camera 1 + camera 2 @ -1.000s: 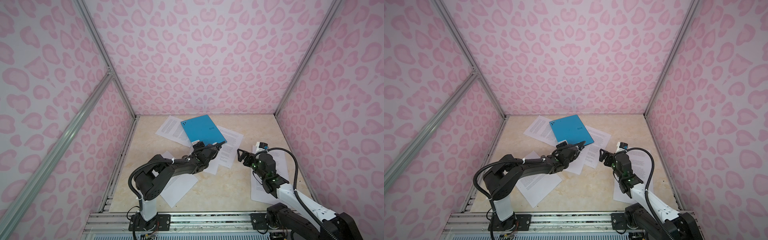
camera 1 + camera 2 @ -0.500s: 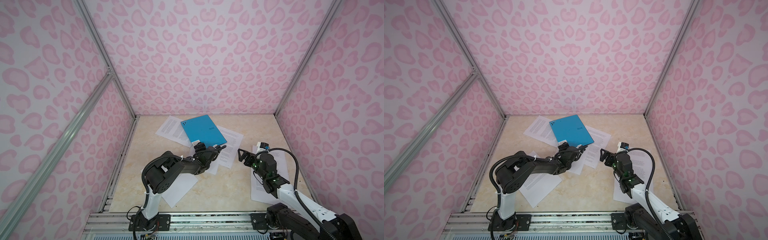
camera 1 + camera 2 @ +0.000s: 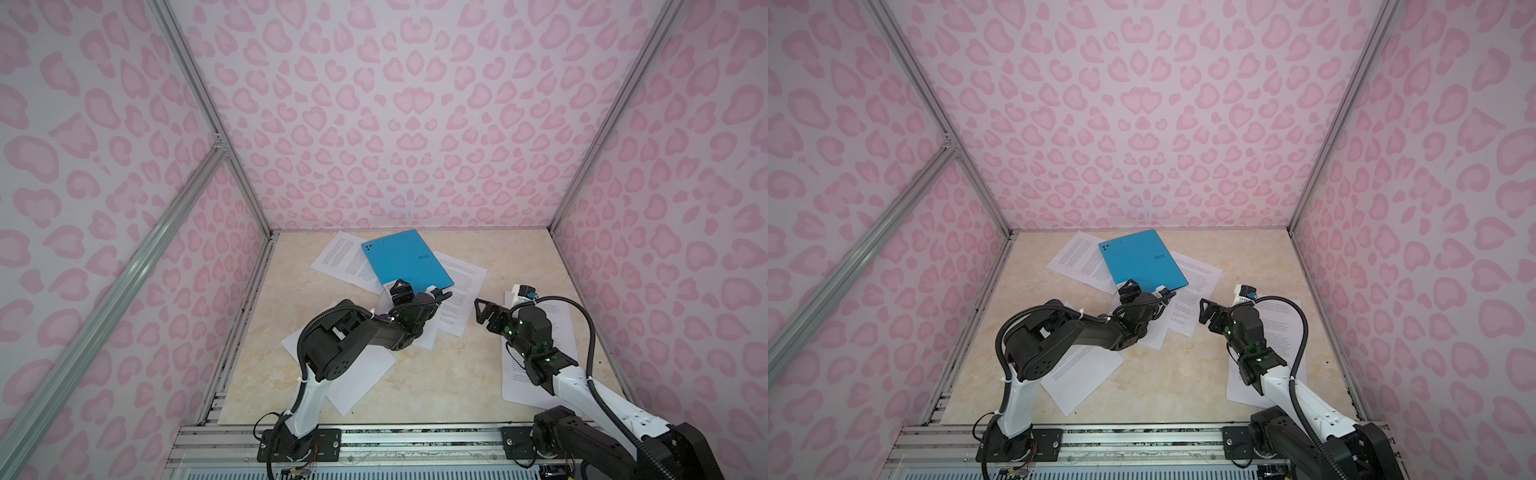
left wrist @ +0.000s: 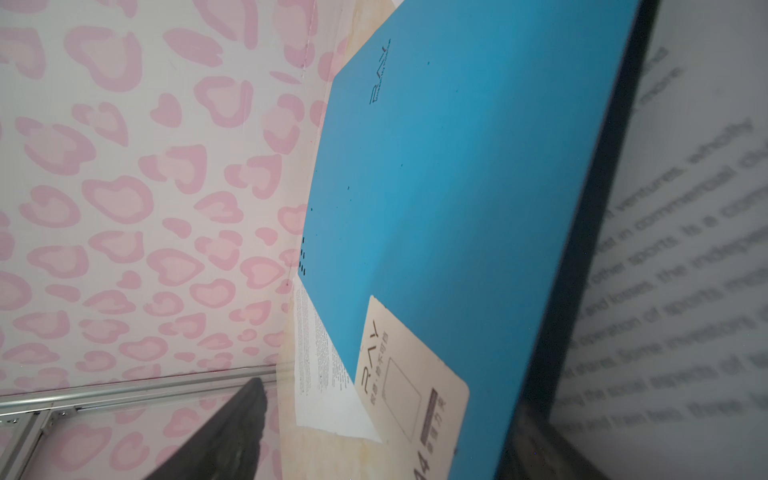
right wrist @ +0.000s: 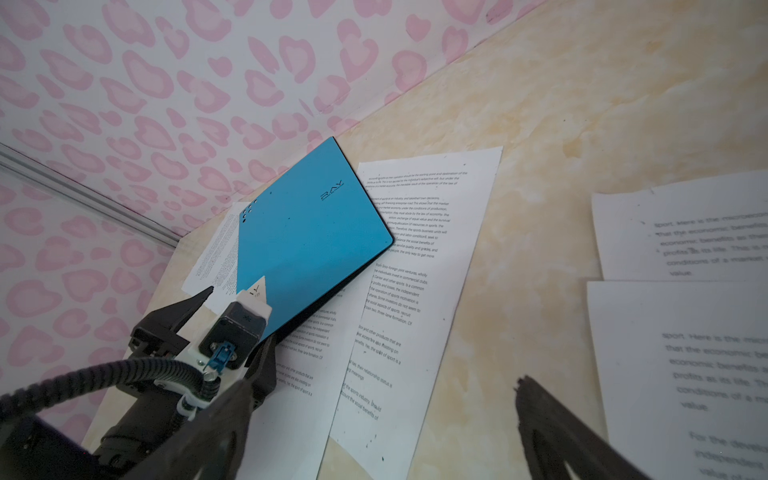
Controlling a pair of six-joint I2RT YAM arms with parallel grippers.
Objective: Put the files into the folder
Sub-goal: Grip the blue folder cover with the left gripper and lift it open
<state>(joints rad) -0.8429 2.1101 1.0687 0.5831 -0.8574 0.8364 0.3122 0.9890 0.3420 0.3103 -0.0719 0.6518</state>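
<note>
The blue folder [image 3: 405,259] [image 3: 1142,262] lies shut at the back of the table, on top of white printed files. In both top views my left gripper [image 3: 422,291] [image 3: 1149,289] is at the folder's near edge, open, one finger at each side of the near corner. In the left wrist view the blue cover [image 4: 436,208] with its white label [image 4: 399,374] fills the space between the jaws of the left gripper [image 4: 382,440]. My right gripper [image 3: 484,316] [image 5: 374,436] hovers open and empty over a file [image 5: 399,299] right of the folder [image 5: 307,245].
Loose files lie around: one behind and left of the folder [image 3: 340,257], one under the left arm [image 3: 357,374], others under the right arm [image 3: 536,361]. Pink patterned walls [image 3: 415,124] close in the table on three sides. A metal rail [image 3: 374,440] runs along the front.
My left gripper has pushed a little farther toward the folder's near edge, and its elbow has swung right. Its jaws have narrowed slightly. The right arm has not moved.
</note>
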